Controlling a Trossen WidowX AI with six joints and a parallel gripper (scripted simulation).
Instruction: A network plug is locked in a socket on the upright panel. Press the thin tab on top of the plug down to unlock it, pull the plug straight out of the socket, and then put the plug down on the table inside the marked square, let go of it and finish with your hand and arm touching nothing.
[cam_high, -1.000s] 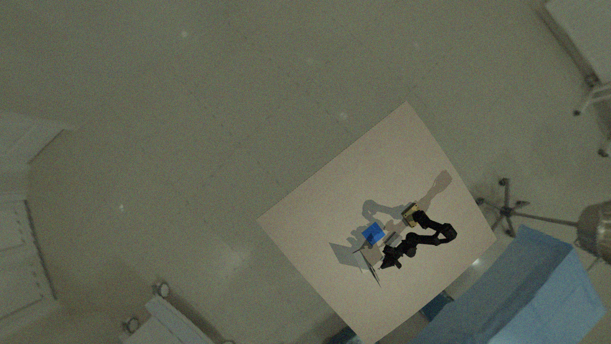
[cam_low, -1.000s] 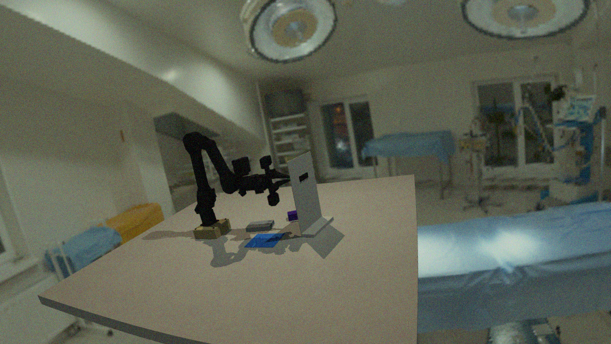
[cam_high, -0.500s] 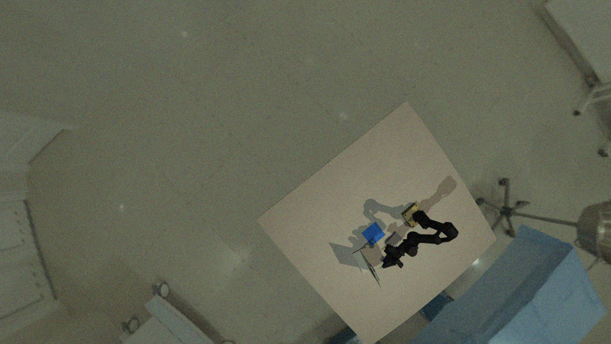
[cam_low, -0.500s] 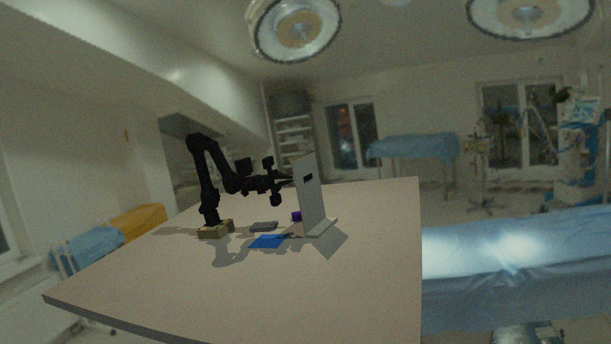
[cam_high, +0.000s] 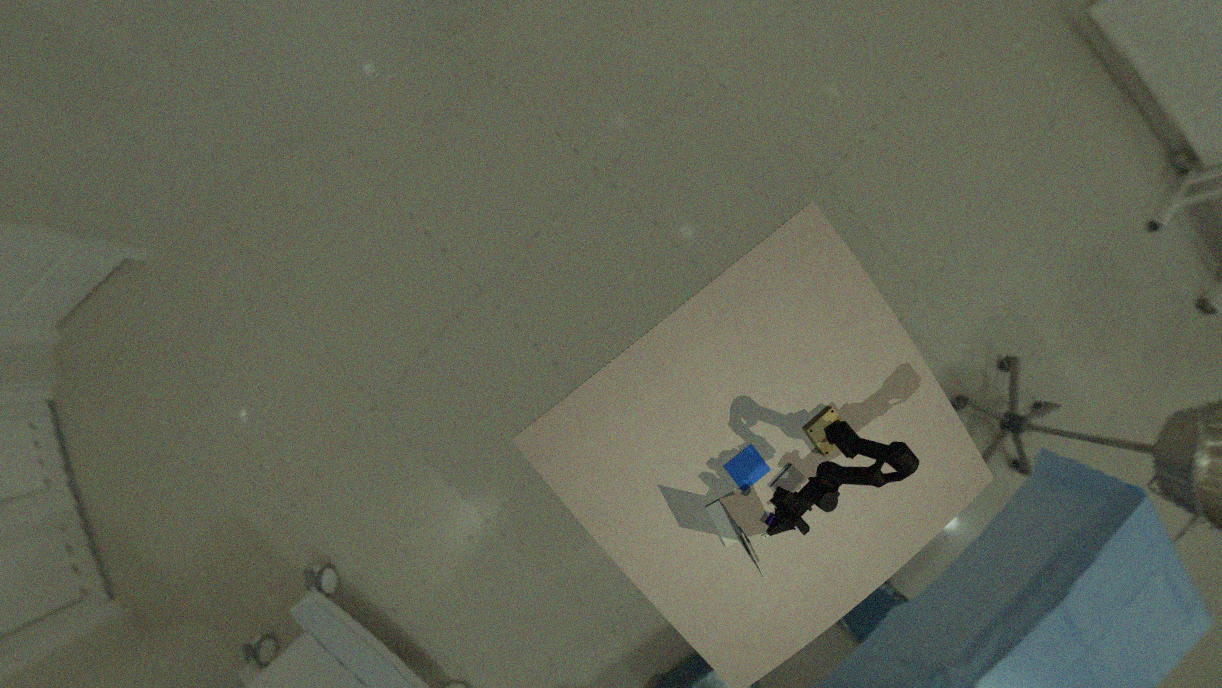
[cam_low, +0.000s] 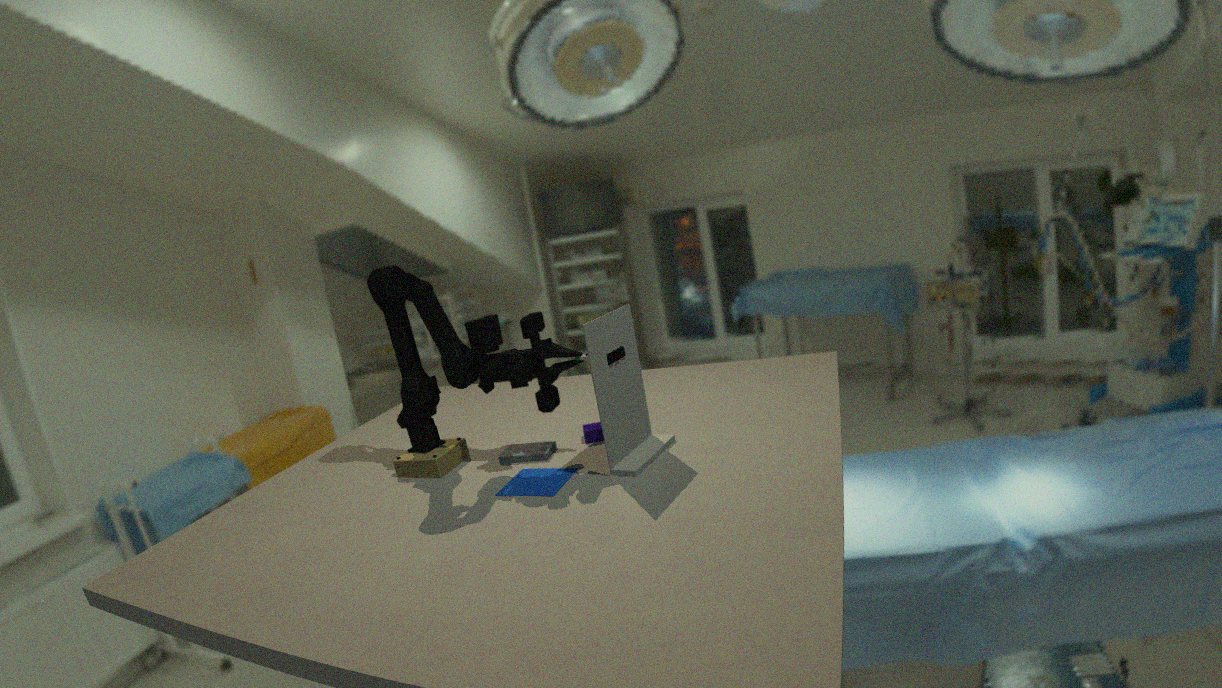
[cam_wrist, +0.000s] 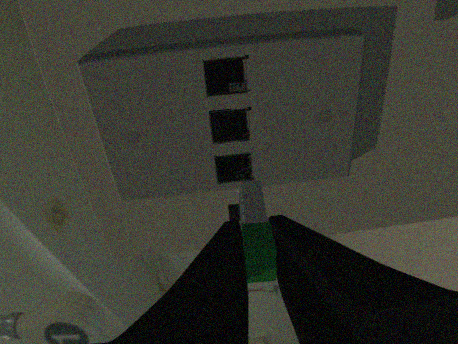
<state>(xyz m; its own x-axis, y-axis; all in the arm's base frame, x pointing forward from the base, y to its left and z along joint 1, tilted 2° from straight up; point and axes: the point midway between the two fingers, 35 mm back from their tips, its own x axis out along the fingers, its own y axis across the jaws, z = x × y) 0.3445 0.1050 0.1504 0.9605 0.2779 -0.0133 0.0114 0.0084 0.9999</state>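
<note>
From the wrist, the gripper (cam_wrist: 256, 236) sat nearly closed, pinching the plug (cam_wrist: 257, 256) between its two dark fingers. Green body, pale grey tip poking out ahead, a small dark nub beside that tip on the left; whether that was the tab, too dim to call. The tip stood just short of the panel (cam_wrist: 153, 130), below the nearest of three dark square sockets (cam_wrist: 233, 167) stacked in a line. All three openings looked dark and unfilled from here, so the plug was out, clear of the panel face.

The exterior view showed none of that green. It gave the arm (cam_low: 419, 341) reaching level from its tan base (cam_low: 431, 458) toward the panel, fingertips up at the height of the black slot, well above the table (cam_low: 513, 581). It also caught the blue square (cam_low: 534, 482) lying flat between the base and the panel's foot, a grey slab (cam_low: 527, 452) behind it and a purple block (cam_low: 592, 432) by the panel.

From the top, the plug was too small to pick out. That view did place the whole cluster toward the desk's right corner, the square on the side of the arm facing the far-left edge.
</note>
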